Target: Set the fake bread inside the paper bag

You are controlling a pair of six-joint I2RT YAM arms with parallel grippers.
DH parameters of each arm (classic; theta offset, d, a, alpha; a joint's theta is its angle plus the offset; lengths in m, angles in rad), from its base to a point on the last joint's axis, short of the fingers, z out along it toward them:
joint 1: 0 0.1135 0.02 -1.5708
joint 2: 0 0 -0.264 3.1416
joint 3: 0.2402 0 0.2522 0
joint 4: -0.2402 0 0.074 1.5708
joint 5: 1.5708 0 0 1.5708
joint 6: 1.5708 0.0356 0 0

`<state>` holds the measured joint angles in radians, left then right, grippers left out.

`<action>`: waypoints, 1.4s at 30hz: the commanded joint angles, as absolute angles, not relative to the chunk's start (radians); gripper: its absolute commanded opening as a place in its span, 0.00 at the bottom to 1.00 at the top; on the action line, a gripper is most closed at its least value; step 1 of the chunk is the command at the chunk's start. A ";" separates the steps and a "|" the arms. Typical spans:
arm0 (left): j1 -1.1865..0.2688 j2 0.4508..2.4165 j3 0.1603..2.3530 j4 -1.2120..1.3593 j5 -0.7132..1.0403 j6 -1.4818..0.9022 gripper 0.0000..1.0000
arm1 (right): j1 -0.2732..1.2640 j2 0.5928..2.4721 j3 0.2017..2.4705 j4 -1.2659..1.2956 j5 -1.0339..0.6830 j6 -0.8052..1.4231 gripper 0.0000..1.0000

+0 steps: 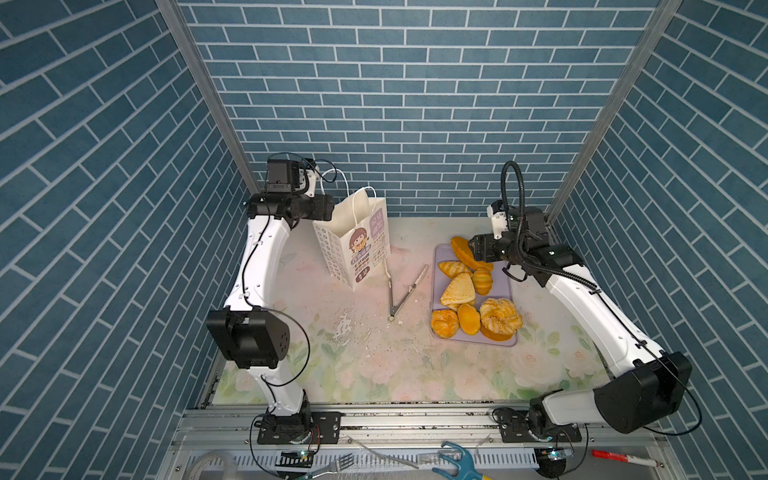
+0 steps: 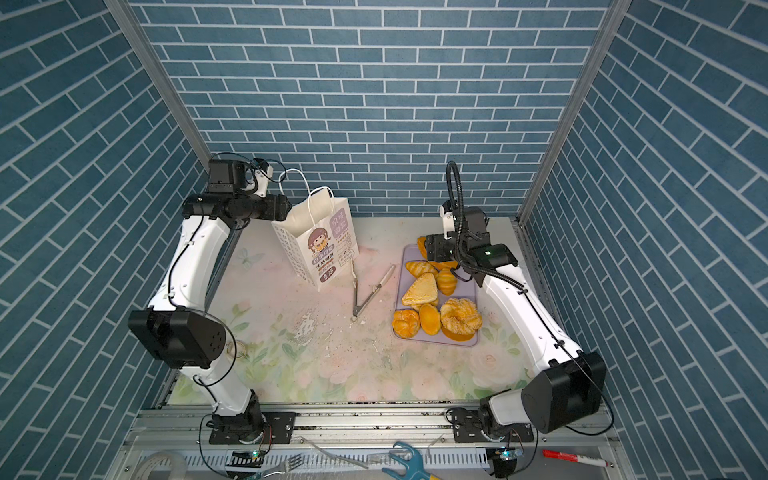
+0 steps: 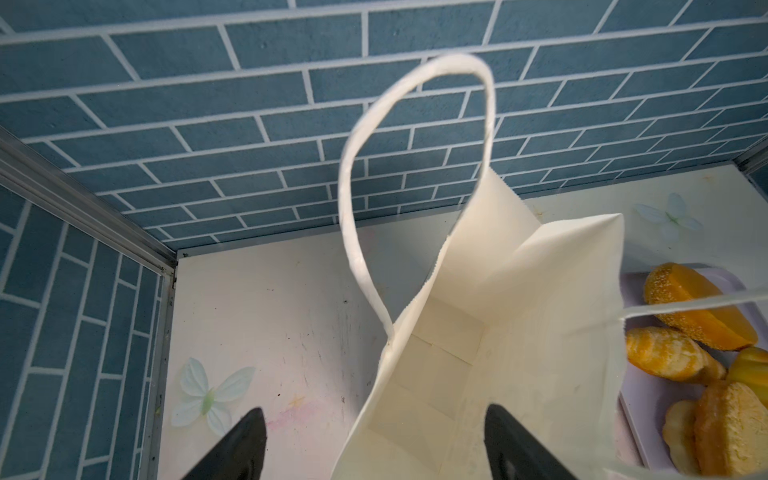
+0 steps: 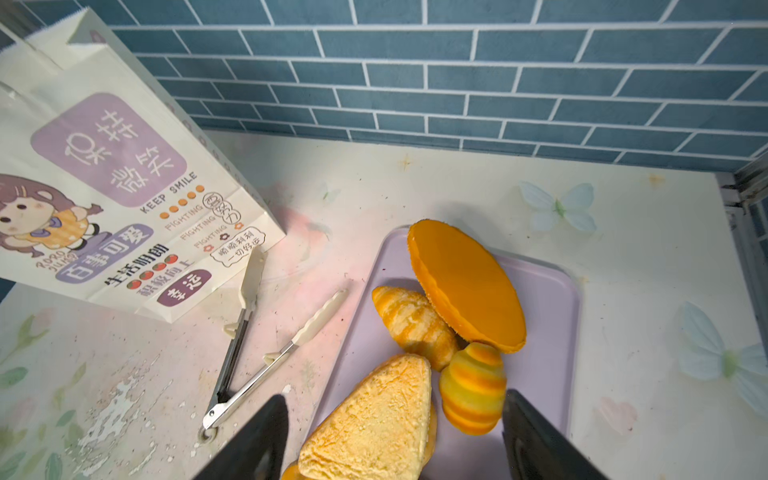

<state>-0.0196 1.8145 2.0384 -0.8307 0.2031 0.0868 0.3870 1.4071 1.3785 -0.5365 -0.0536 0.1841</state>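
The white paper bag [image 1: 357, 241] [image 2: 320, 245] stands open at the back left, with its cartoon girl print facing front. My left gripper [image 1: 332, 210] [image 3: 374, 440] is open at the bag's left rim. One finger is outside the wall and one is inside the empty bag [image 3: 519, 311]. The fake bread lies on a lavender tray [image 1: 505, 286]: an oval loaf [image 4: 465, 286], a croissant [image 4: 411, 322], a striped croissant [image 4: 473, 386], a triangle [image 4: 374, 415], a sugar twist [image 1: 500, 316] and round buns [image 1: 444, 323]. My right gripper [image 1: 473, 249] [image 4: 395, 436] hangs open above the triangle and the striped croissant, holding nothing.
Metal tongs [image 1: 401, 291] [image 4: 249, 365] lie open on the floral mat between bag and tray. Blue brick walls close in the back and both sides. On the front rail lie a fork [image 1: 336, 463], a blue tool [image 1: 457, 461] and a red marker [image 1: 623, 457].
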 commanded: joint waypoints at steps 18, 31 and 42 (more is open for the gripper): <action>-0.025 2.016 2.242 -0.786 0.358 -0.041 0.43 | 0.504 1.556 1.502 -0.562 -0.066 0.230 0.75; -0.029 1.934 2.196 -0.816 0.341 -0.168 0.05 | 0.558 1.598 1.565 -0.567 -0.073 0.241 0.73; -0.029 1.812 2.055 -0.835 0.293 -0.305 0.00 | 0.591 1.544 1.521 -0.578 -0.059 0.245 0.71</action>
